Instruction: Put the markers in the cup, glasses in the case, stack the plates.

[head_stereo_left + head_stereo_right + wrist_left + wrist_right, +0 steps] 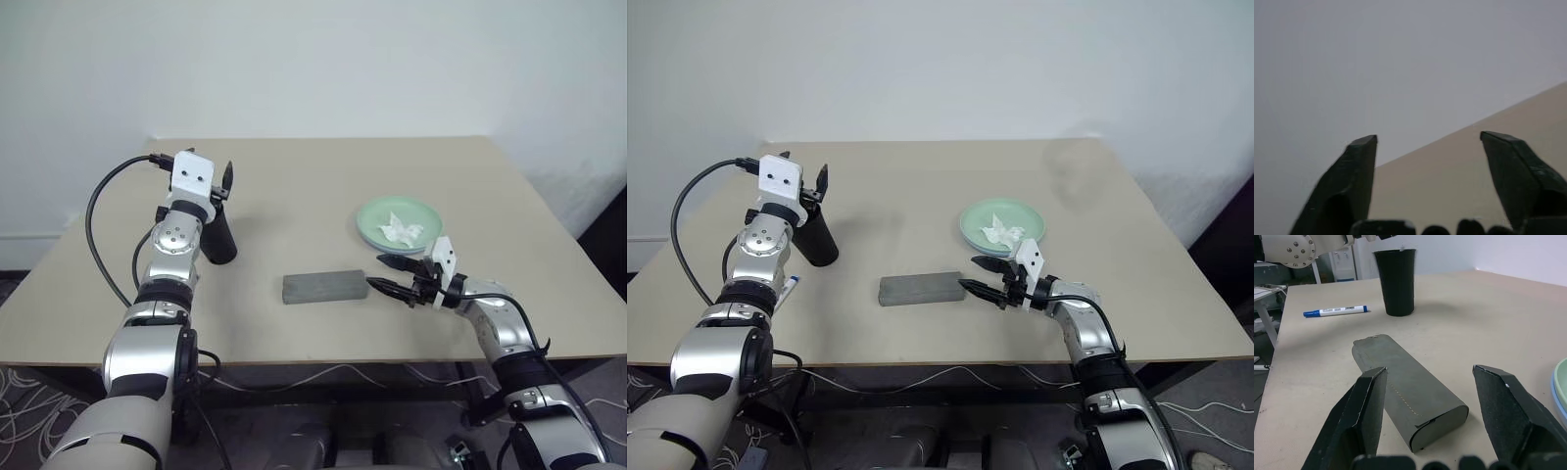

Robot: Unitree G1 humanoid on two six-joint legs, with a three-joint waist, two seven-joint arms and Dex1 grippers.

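Observation:
The black cup point(221, 242) stands upright at the table's left. My left gripper point(224, 180) hovers just over its rim, open, with nothing between its fingers point(1352, 186). One white marker with a blue cap point(1336, 311) lies on the table left of the cup; the inside of the cup is hidden. The grey case point(323, 287) lies shut in the middle. My right gripper point(389, 275) is open just right of the case's end, pointing at it. The mint green plate point(367, 217) sits on the light blue one point(1555, 394). The glasses are out of view.
A crumpled white paper scrap point(400, 230) lies in the green plate. The beige table point(313, 186) ends at a white wall behind. A black cable point(98, 211) loops off the left wrist. Cables lie on the floor below the front edge.

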